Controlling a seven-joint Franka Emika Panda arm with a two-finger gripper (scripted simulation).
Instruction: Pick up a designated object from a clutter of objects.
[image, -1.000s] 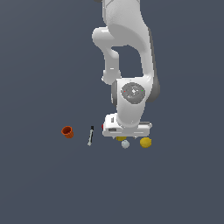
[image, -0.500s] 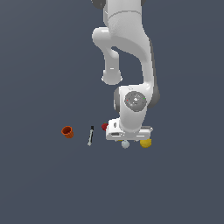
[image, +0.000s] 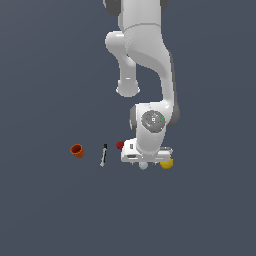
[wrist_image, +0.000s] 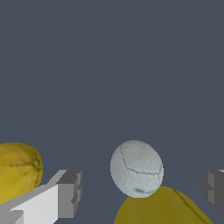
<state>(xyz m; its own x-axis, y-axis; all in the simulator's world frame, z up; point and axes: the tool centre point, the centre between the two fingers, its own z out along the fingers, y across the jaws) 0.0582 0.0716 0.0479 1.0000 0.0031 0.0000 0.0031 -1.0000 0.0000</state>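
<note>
We take the white ball (image: 143, 165) as our landmark, since it is the object to pick. It lies on the dark floor directly under our gripper (image: 145, 161), with the yellow lemon-like ball (image: 166, 163) just beside it toward the exterior view's right and the red berry (image: 120, 145) near it toward the exterior view's left. The black-and-white marker (image: 103, 155) and the orange cup (image: 76, 150) sit farther out on that same side, well apart from the ball. A curved yellow object (wrist_image: 162, 208) shows in the wrist view, just below the ball.

We hang low here, we judge, so the fingers can straddle the ball. Our jaws are spread wide, one finger (wrist_image: 68, 194) on each side of the ball, touching nothing and holding nothing.
</note>
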